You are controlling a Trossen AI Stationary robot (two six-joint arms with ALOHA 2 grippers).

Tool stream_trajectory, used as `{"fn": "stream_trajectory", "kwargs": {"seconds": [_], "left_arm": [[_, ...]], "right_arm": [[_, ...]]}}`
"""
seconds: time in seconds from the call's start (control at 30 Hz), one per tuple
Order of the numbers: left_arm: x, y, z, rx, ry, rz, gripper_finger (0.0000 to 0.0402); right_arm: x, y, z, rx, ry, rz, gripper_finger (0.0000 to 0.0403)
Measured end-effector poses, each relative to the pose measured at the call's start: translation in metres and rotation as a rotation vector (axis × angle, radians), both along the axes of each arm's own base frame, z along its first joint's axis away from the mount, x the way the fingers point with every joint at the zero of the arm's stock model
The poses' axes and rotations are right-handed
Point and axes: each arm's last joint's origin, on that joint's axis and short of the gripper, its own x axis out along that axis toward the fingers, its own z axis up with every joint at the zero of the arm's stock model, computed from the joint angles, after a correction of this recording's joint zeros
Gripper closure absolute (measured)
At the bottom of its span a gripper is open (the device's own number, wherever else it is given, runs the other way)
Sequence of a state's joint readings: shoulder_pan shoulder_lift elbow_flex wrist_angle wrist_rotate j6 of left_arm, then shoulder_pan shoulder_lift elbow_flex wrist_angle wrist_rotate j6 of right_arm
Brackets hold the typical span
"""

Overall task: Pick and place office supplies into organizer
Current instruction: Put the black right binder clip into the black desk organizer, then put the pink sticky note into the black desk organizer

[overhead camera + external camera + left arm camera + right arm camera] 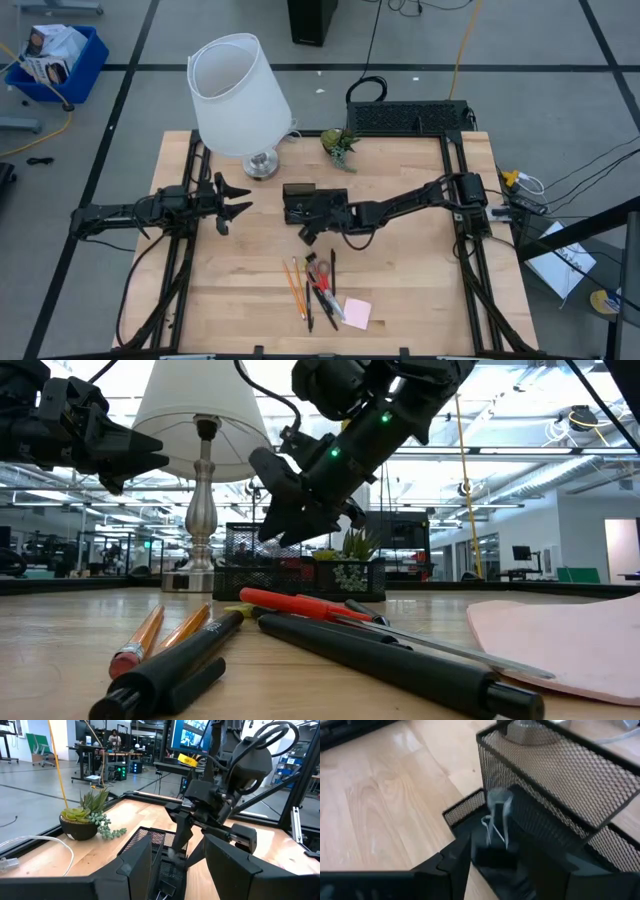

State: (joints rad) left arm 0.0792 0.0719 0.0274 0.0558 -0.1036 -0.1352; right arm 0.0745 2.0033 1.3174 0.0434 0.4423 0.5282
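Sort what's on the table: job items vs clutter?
Job: organizer, binder clips at the right end effector and in the organizer, pencils, pens, scissors, sticky-note pad.
Clutter: lamp, plant.

Bright, even overhead light; one binder clip [496, 815] is motion-blurred, and near pens [300, 660] sit soft.

pencils [294, 284]: two orange are counted | pens [309, 305]: about three black, overlap prevents an exact count | scissors [320, 278]: one red-handled pair | sticky-note pad [357, 313]: one pink | clip [495, 837]: two are seen, one between the right jaws, one in the organizer | organizer [300, 204]: one, mesh, beneath those jaws | lamp [238, 98]: one | plant [339, 143]: one
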Motion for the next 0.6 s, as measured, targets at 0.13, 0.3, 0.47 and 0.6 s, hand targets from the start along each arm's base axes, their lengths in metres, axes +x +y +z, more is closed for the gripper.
{"fn": "stream_trajectory", "kwargs": {"seconds": [0.13,0.3,0.47,0.6], "left_arm": [[0.0,0.0,0.0,0.0,0.0,0.0,0.0215],[0.0,0.0,0.0,0.0,0.0,0.0,0.0215],[0.0,0.0,0.0,0.0,0.0,0.0,0.0215],[0.0,0.0,0.0,0.0,0.0,-0.001,0.0215]], "right_arm": [[0.001,-0.001,0.001,-0.01,-0.003,0.006,0.0221],[0.0,0.002,0.001,-0.008,0.013,0.042,0.0198],[-0.011,0.021,0.016,0.116,0.064,0.232,0.0195],[-0.028,0.046,0.033,0.21,0.138,0.382,0.0205]]}}
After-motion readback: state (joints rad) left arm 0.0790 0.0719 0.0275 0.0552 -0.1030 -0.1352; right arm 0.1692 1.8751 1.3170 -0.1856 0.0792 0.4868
